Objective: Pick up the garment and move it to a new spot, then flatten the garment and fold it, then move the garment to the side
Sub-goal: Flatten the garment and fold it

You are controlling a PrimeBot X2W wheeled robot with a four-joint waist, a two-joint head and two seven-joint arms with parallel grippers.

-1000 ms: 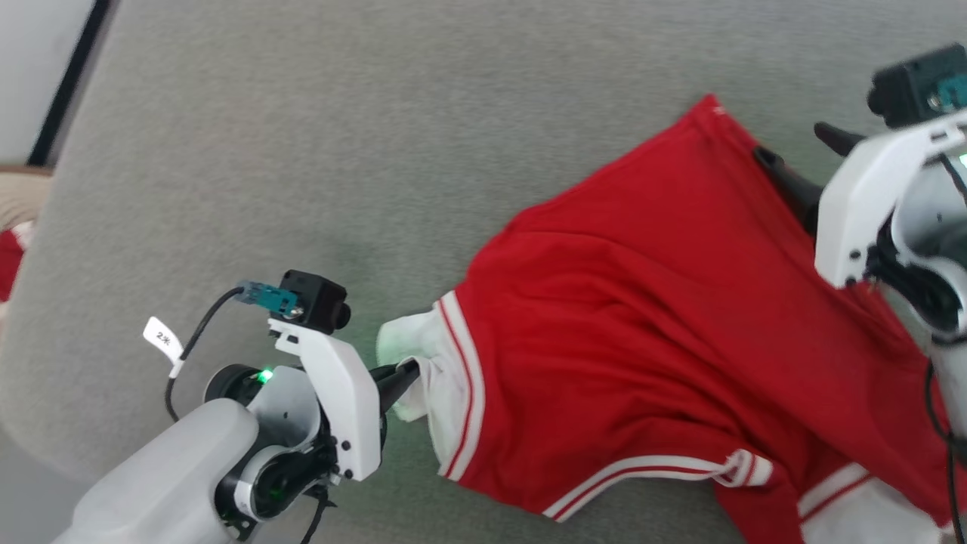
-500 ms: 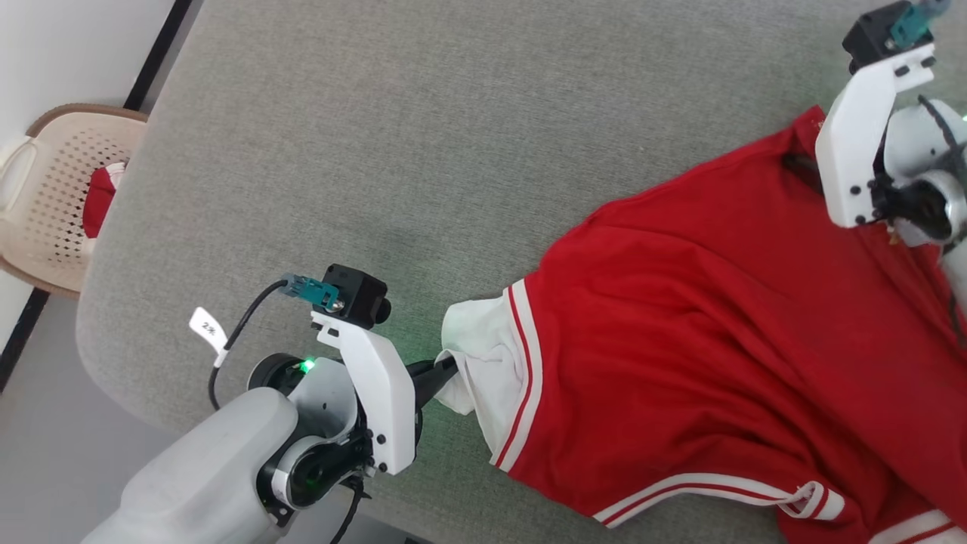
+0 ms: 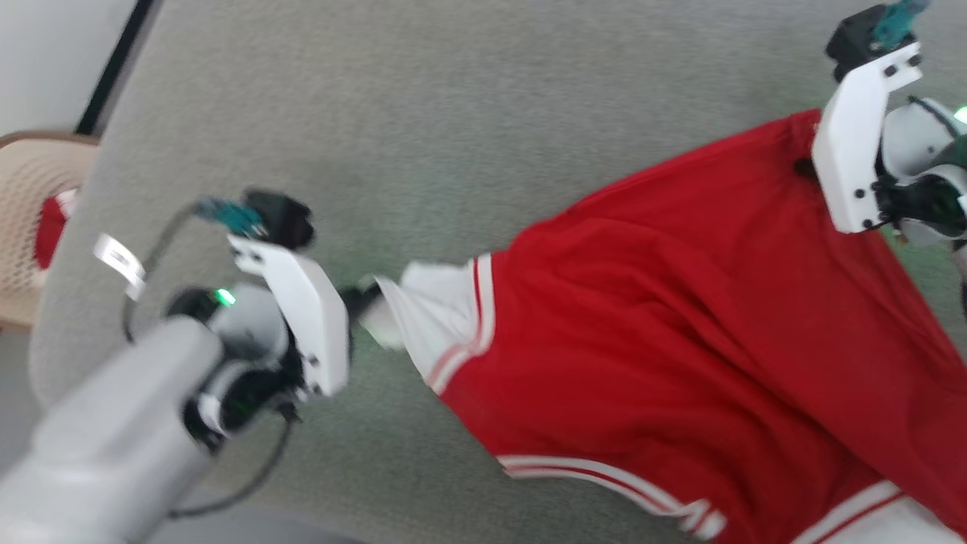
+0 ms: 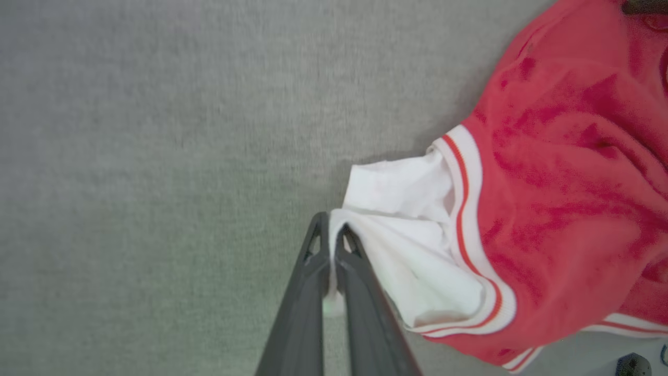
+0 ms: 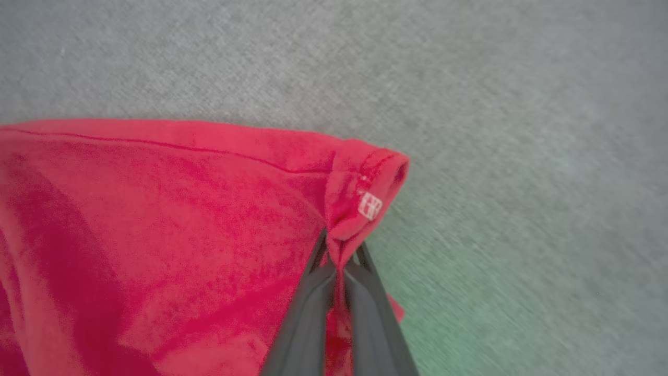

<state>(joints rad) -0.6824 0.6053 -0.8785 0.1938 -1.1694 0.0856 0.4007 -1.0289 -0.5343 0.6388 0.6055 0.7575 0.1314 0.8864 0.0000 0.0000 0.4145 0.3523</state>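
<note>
garment (image 3: 680,340) 1; left gripper (image 4: 330,225) 1; right gripper (image 5: 338,246) 1; table (image 3: 453,113) 1; basket (image 3: 30,204) 1, blurred

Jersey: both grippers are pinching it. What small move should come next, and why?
Probably raise both arms together, easing them slightly apart. The left gripper is shut on the white sleeve and the right gripper on a red corner, while the jersey lies slack and creased on the grey surface; lifting it taut should let it be carried.

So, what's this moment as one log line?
garment: held between grippers over grey surface | left gripper: shut on white sleeve | right gripper: shut on red corner
</note>
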